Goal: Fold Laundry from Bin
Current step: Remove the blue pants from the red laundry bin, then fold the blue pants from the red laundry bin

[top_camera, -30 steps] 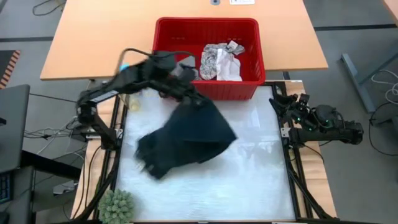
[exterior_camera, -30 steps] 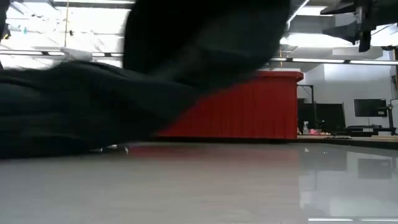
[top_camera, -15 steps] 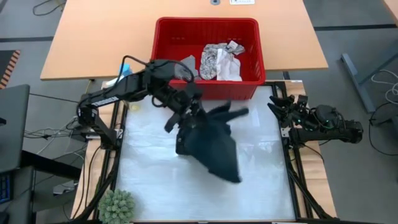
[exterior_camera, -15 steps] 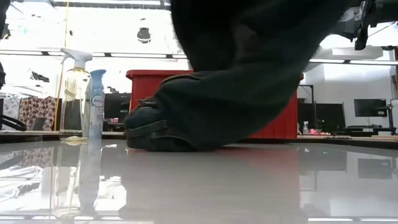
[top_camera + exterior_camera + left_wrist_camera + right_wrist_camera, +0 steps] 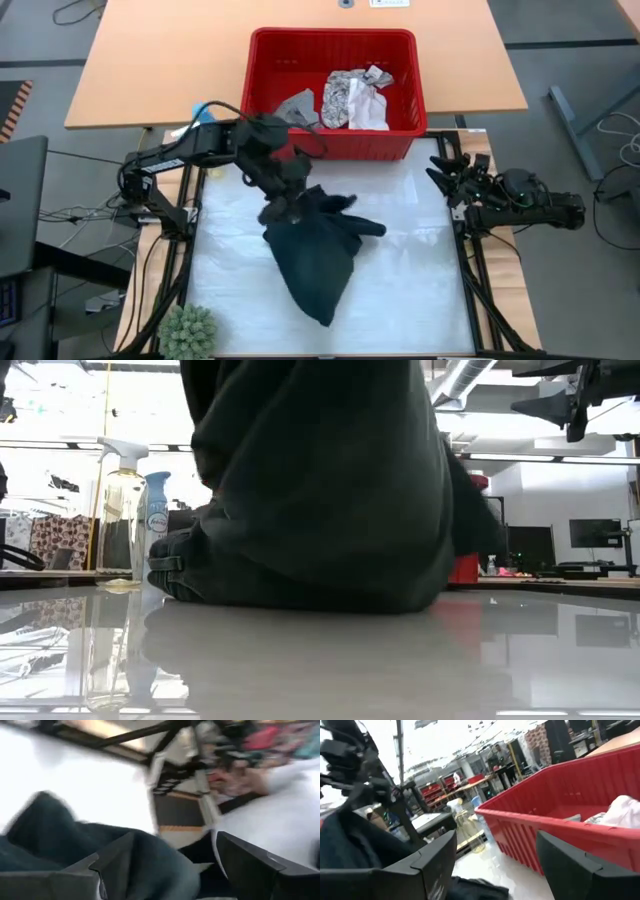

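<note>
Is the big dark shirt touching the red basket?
Apart. The high view shows the big dark garment hanging below the left gripper, its lower part on the white table, with a bare strip of table between it and the red basket.

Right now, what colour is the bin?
Red: the bin, clearest in the high view.

Two black jointed arms, matte housings; left arm (image 5: 190,148) carries looped black cable; right arm (image 5: 520,195) shows small green lights; wrist fingers (image 5: 572,865) dark, angular, flat-faced
</note>
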Available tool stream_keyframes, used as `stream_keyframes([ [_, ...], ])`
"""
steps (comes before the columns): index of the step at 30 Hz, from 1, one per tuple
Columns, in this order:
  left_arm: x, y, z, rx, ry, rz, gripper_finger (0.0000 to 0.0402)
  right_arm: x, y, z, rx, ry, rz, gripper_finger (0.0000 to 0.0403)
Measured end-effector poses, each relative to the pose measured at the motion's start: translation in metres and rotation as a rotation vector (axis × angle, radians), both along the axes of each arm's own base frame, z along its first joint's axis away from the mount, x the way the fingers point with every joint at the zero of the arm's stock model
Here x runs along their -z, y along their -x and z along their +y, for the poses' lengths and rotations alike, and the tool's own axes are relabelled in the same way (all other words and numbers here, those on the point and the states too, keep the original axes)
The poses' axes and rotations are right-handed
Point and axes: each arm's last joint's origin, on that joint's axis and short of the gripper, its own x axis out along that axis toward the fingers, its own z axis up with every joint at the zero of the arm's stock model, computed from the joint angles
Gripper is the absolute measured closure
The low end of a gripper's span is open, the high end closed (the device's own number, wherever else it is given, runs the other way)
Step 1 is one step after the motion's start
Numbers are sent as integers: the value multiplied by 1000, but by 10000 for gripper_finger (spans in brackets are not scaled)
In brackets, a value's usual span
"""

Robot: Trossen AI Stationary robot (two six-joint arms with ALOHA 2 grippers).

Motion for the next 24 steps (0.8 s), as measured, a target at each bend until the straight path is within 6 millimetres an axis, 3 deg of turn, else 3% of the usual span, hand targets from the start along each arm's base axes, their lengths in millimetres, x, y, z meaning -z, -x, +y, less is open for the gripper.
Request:
stream_keyframes([
  [13,47,-51,-1,-33,10,115,138,22,-63,10,-264,-35,278,106],
  [18,51,-37,1,-155,6,272,139,38,-90,12,-266,-19,404,106],
  [24,52,-7,7,-494,-166,475,139,63,-125,11,-249,-38,507,106],
])
